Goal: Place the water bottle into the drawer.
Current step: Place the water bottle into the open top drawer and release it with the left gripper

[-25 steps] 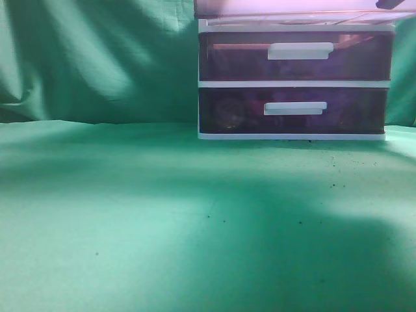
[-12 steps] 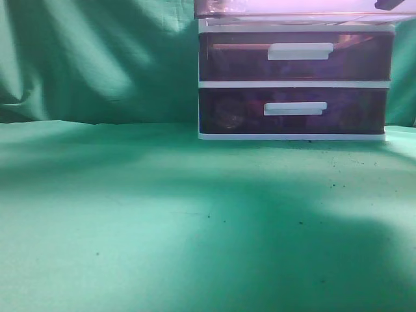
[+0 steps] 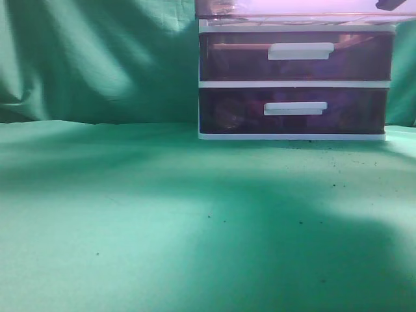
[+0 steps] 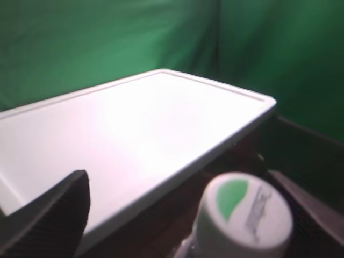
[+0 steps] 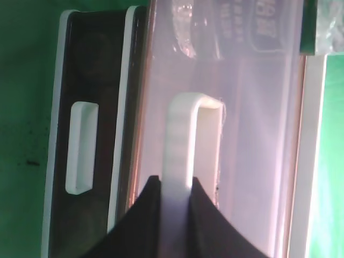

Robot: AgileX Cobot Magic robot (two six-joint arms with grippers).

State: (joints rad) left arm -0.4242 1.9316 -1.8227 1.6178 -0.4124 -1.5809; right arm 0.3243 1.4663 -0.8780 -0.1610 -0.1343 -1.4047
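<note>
The reddish-pink drawer (image 5: 258,134) is the top one of the white-framed unit, and only its lower strip shows at the top edge of the exterior view (image 3: 292,8). My right gripper (image 5: 174,183) is shut on its white bar handle (image 5: 180,140). The water bottle (image 4: 244,215), with a white cap bearing a green mark, stands below the unit's white top (image 4: 134,129). Its label shows through the drawer's pink plastic (image 5: 252,27). My left gripper (image 4: 177,183) is open. The bottle is between its fingers, close to the right finger (image 4: 312,207) and well apart from the left one.
Two darker purple drawers (image 3: 234,58) (image 3: 234,110) with white handles sit shut below the pink one. Green cloth covers the table (image 3: 162,227) and hangs behind the unit. A dark bit of an arm shows at the top right (image 3: 390,4).
</note>
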